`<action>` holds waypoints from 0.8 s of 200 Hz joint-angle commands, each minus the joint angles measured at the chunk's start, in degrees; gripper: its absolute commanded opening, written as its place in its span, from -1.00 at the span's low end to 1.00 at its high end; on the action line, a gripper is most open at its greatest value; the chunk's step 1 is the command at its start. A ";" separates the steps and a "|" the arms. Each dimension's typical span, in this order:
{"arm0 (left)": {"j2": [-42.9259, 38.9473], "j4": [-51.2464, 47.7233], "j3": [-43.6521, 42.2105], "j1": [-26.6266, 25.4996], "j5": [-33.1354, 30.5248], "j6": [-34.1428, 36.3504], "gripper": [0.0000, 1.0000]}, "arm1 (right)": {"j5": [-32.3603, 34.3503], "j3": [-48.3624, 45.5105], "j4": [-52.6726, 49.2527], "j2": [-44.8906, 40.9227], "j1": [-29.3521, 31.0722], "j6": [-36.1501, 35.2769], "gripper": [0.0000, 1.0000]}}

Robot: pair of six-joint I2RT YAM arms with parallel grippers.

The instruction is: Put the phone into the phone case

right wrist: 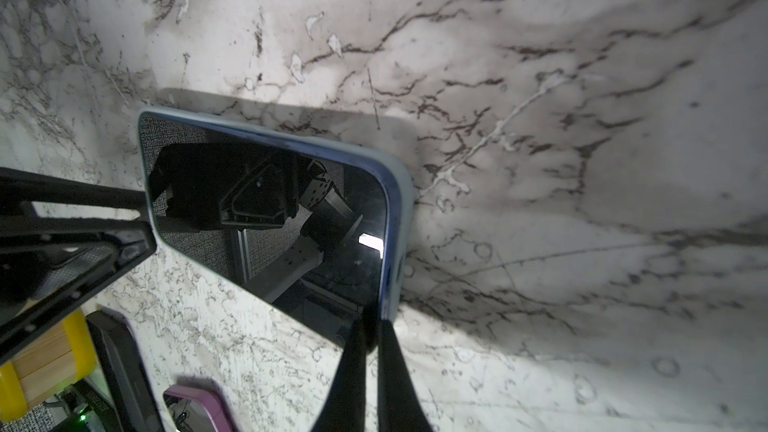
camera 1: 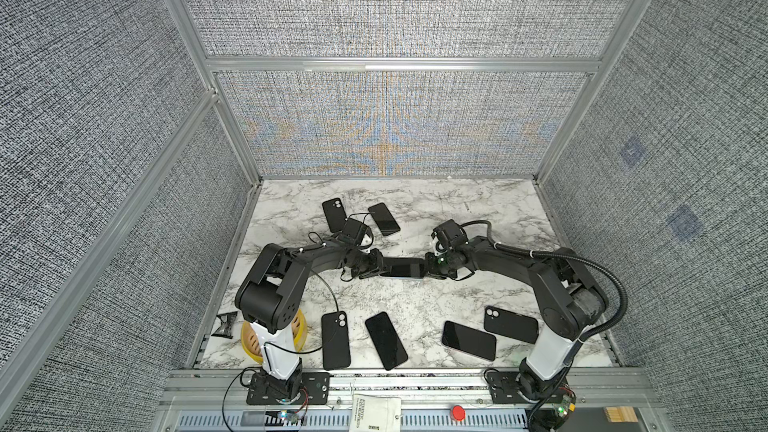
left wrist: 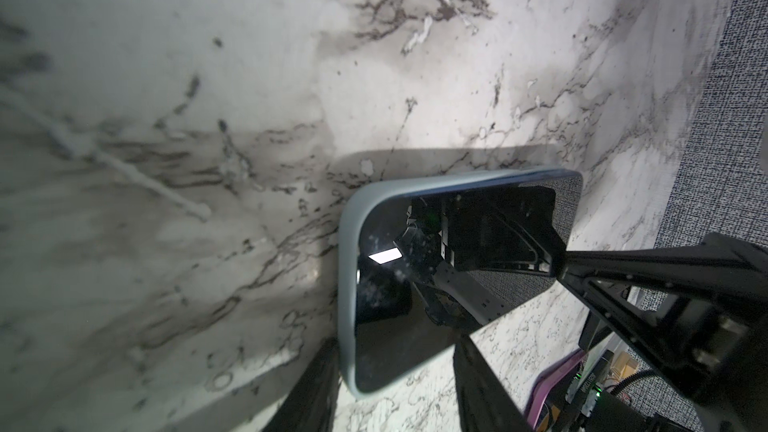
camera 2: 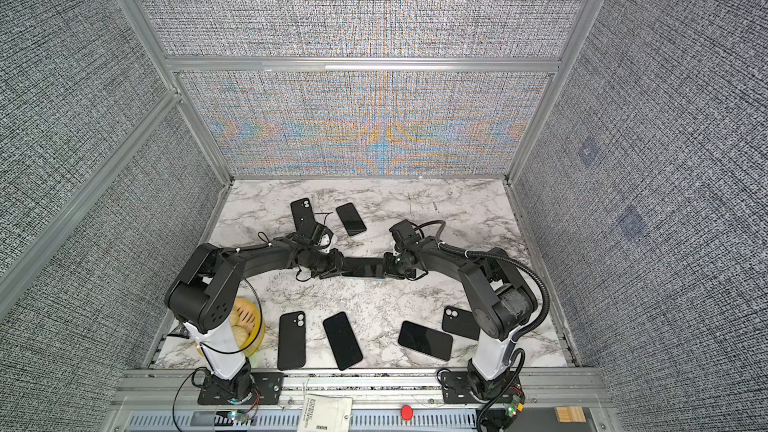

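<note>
A dark-screened phone (camera 1: 403, 270) (camera 2: 363, 266) hangs level just above the marble table's middle, stretched between my two grippers. It sits in a pale blue phone case (left wrist: 347, 284) (right wrist: 401, 218), and its blue rim shows along one side. My left gripper (camera 1: 380, 270) (camera 2: 343, 266) (left wrist: 395, 342) has a finger on each side of the phone's left end, both touching it. At the right end, my right gripper (camera 1: 426, 270) (camera 2: 384, 268) (right wrist: 371, 324) pinches a corner of phone and case, fingers nearly together.
Black cases (camera 1: 333, 214) (camera 1: 336, 340) (camera 1: 511, 324) and bare phones (camera 1: 384, 218) (camera 1: 385, 340) (camera 1: 468, 340) lie on the table (camera 1: 415, 309) behind and in front. A yellow basket (camera 1: 301, 332) stands by the left arm's base. A purple-rimmed phone (right wrist: 195, 401) lies nearby. Fabric walls close three sides.
</note>
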 commanded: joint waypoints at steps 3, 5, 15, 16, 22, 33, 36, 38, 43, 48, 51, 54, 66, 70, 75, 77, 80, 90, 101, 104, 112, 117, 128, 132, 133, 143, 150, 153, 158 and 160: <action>0.69 0.44 -0.44 -0.39 1.75 0.06 -0.06 | -1.52 -1.06 1.73 1.83 1.38 -0.26 -0.84; 0.70 0.40 -0.41 -0.45 1.74 0.06 -0.06 | -1.56 -1.06 1.78 1.80 1.37 -0.20 -0.84; 0.71 0.42 -0.38 -0.45 1.73 -0.03 -0.06 | -1.77 -1.01 2.08 1.82 1.37 -0.01 -0.84; 0.70 0.41 -0.42 -0.46 1.73 -0.03 -0.06 | -1.79 -1.04 2.09 1.84 1.37 0.03 -0.84; 0.70 0.48 -0.43 -0.46 1.73 -0.03 -0.06 | -1.81 -1.06 2.31 1.91 1.36 0.15 -0.84; 0.70 0.43 -0.39 -0.47 1.73 -0.10 -0.06 | -1.97 -1.05 2.64 2.07 1.43 0.25 -0.84; 0.71 0.43 -0.42 -0.40 1.73 -0.11 -0.06 | -1.95 -1.06 2.69 2.11 1.45 0.33 -0.84; 0.70 0.47 -0.43 -0.41 1.77 -0.12 -0.06 | -2.04 -1.06 2.75 2.09 1.45 0.27 -0.84; 0.71 0.41 -0.36 -0.40 1.73 -0.12 -0.06 | -2.03 -1.06 2.80 2.21 1.38 0.39 -0.84; 0.70 0.45 -0.37 -0.42 1.75 -0.12 -0.06 | -2.11 -1.01 2.97 2.30 1.43 0.38 -0.84; 0.71 0.32 -0.36 -0.42 1.73 -0.12 -0.06 | -2.08 -1.03 3.05 2.38 1.45 0.37 -0.84; 0.62 0.37 -0.38 -0.44 1.75 -0.12 -0.06 | -2.14 -1.02 3.10 2.46 1.41 0.46 -0.84; 0.61 0.22 -0.35 -0.44 1.64 -0.12 -0.06 | -2.16 -2.86 3.41 2.49 1.45 0.58 -0.85; 0.61 0.25 -0.30 -0.47 1.64 -0.12 -0.06 | -2.12 -2.95 3.48 2.55 1.45 0.60 -0.84; 0.62 0.23 -0.37 -0.40 1.69 -0.12 -0.06 | -2.08 -3.04 3.54 2.48 1.45 0.60 -0.84; 0.61 0.22 -0.37 -0.41 1.65 -0.12 -0.06 | -2.08 -3.07 3.57 2.58 1.45 0.56 -0.84; 0.61 0.24 -0.45 -0.44 1.64 -0.07 -0.06 | -2.07 -3.06 3.58 2.60 1.45 0.62 -0.84; 0.61 0.22 -0.40 -0.38 1.64 -0.12 -0.06 | -2.08 -3.26 3.83 2.65 1.45 0.64 -0.84; 0.61 0.24 -0.44 -0.44 1.60 -0.12 -0.06 | -2.07 -3.35 4.05 2.82 1.45 0.69 -0.84; 0.68 0.26 -0.41 -0.41 1.59 -0.12 -0.06 | -2.07 -3.43 4.08 2.93 1.45 0.73 -0.84; 0.70 0.23 -0.37 -0.42 1.58 -0.12 -0.06 | -2.12 -3.60 4.35 3.01 1.45 0.89 -0.84; 0.65 0.22 -0.37 -0.40 1.63 -0.16 -0.06 | -2.15 -3.69 4.59 3.12 1.45 0.94 -0.84; 0.61 0.15 -0.33 -0.43 1.55 -0.21 -0.06 | -2.43 -3.68 4.68 3.18 1.45 1.04 -0.84; 0.61 0.21 -0.31 -0.44 1.57 -0.18 -0.06 | -2.55 -3.62 4.58 3.12 1.45 0.97 -0.85; 0.61 0.21 -0.34 -0.41 1.56 -0.20 -0.06 | -2.57 -3.61 4.52 3.06 1.45 1.01 -0.84; 0.48 0.17 -0.32 -0.42 1.47 -0.21 -0.06 | -2.77 -3.18 3.64 2.23 1.45 0.93 -0.85; 0.43 0.08 -0.37 -0.40 1.38 -0.18 -0.06 | -2.69 -2.70 2.77 1.13 1.45 0.69 -0.84; 0.39 -0.03 -0.35 -0.39 1.24 -0.23 -0.06 | -2.62 -2.51 2.26 0.59 1.47 0.61 -0.84; 0.27 -0.20 -0.29 -0.42 1.00 -0.12 -0.06 | -2.50 -2.06 1.33 -0.55 1.50 0.35 -0.85; 0.20 -0.33 -0.29 -0.46 0.91 -0.12 -0.06 | -2.45 -1.97 0.89 -1.01 1.46 0.23 -0.84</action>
